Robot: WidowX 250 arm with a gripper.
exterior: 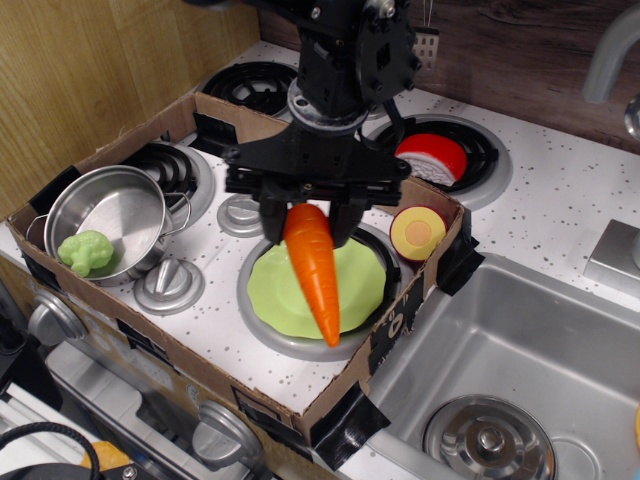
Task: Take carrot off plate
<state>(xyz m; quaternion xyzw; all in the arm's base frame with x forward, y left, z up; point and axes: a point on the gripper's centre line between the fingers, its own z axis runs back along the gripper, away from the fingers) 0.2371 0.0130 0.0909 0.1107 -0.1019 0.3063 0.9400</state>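
The claw [310, 215] hangs over the middle of the toy stove top and pinches the carrot [314, 265] at its thick upper end, one black finger on each side. The carrot points down and a little toward the front edge, and its thin tip shows in front of the front rim of the plate [275, 295]. Whether the tip touches anything I cannot tell; most of the carrot looks lifted above the plate.

The plate is light green and lies on a round burner ring near the front edge of the counter, inside a low cardboard box [345, 400] that frames this part of the stove. At the left end of the box stands a steel pot [105, 225], and a small green vegetable piece [85, 251] lies inside the pot. Between the pot and the plate there are two grey round knobs [170, 285].

Just beside the plate, toward the right wall of the box, lies a halved fruit [418, 232] with a yellow cut face and red skin. Behind it, on a back burner, rests a red and white round piece [432, 158]. At the right front corner there is a metal sink [540, 350].
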